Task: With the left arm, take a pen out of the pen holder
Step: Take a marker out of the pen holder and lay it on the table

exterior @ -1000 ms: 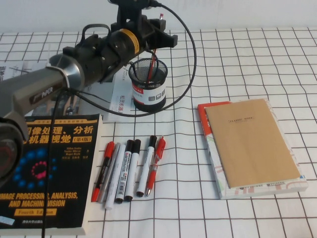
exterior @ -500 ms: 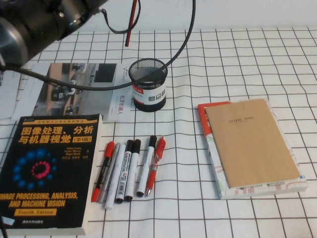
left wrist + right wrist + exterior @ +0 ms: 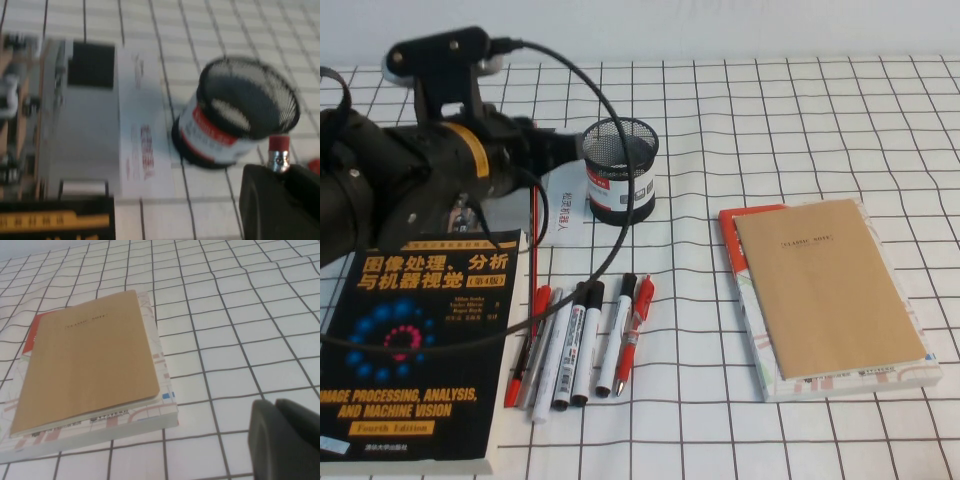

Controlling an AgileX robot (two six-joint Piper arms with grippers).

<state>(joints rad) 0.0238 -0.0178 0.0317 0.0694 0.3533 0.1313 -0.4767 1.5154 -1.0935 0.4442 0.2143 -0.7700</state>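
Pen holder [image 3: 619, 170] toward the counter's [image 3: 800, 120] back edge, left claw [image 3: 279, 172] just left of it, pen [image 3: 533, 250] upright in that claw, row of pens [image 3: 582, 345] in front, textbook [image 3: 420, 350] at front-left corner, notebook stack [image 3: 825, 290] toward right edge, right claw [image 3: 285, 440] near that stack.

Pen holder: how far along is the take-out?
Done: the red pencil is out of the pen holder, which looks empty. In hand: the left end effector is shut on its eraser end, hanging it above the laid-out pens. Left: probably just setting it down. The right end effector hovers by the notebooks.
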